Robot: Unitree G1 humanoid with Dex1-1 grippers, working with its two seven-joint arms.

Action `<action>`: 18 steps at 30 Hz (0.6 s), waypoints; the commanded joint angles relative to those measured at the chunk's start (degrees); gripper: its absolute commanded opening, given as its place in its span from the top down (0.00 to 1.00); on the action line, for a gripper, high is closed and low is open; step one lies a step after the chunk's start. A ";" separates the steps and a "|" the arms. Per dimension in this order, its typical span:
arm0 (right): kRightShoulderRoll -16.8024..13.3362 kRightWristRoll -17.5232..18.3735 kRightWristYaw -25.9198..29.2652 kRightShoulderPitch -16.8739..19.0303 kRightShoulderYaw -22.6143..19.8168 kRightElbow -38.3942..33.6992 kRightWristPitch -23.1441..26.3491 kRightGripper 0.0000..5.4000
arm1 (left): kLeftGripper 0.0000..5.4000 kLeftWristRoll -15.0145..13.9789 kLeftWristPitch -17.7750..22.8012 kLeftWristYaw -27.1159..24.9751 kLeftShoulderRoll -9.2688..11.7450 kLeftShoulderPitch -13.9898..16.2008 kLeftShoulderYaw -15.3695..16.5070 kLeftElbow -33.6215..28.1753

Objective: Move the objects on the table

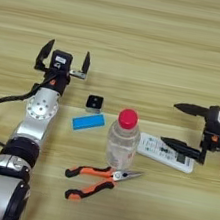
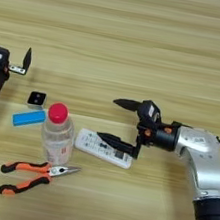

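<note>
We see the right gripper spread wide at the white remote control. The left gripper hovers open beyond the small black cube

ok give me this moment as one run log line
right gripper: open, lower finger over white remote control | left gripper: open, idle behind small black cube | bottle upright | pliers flat on table

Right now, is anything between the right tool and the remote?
Nothing visible. The right tool is open at the remote's right end, one finger over that end. The bottle stands past its left end.
</note>
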 commanded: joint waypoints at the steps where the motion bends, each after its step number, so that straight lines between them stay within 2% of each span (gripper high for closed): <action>1: 3.05 3.24 -3.42 -3.19 -2.71 -0.14 1.66 0.00 | 0.00 0.50 -0.55 0.36 0.25 -1.01 -0.11 0.60; 3: 4.48 3.61 -5.38 -4.06 -3.27 0.39 1.70 0.00 | 0.00 0.48 -0.57 0.32 0.28 -1.01 -0.09 0.64; 7: 9.04 2.04 -12.34 -6.76 -4.60 4.59 -0.55 0.00 | 0.00 0.48 -0.63 0.29 0.28 -1.05 -0.11 0.73; 10: 13.21 -0.63 -18.48 -8.50 -4.87 10.18 -4.28 0.00 | 0.00 0.49 -0.64 0.30 0.28 -0.98 -0.13 0.66; 14: 18.31 0.27 -24.98 -10.83 -8.42 16.35 -9.35 0.00 | 0.00 0.44 -0.53 0.25 0.30 -0.74 -0.14 0.20; 18: 18.88 -3.64 -30.41 -13.43 -9.96 25.20 -15.95 0.00 | 0.00 0.29 -0.43 -0.08 0.44 -0.37 -0.11 -0.37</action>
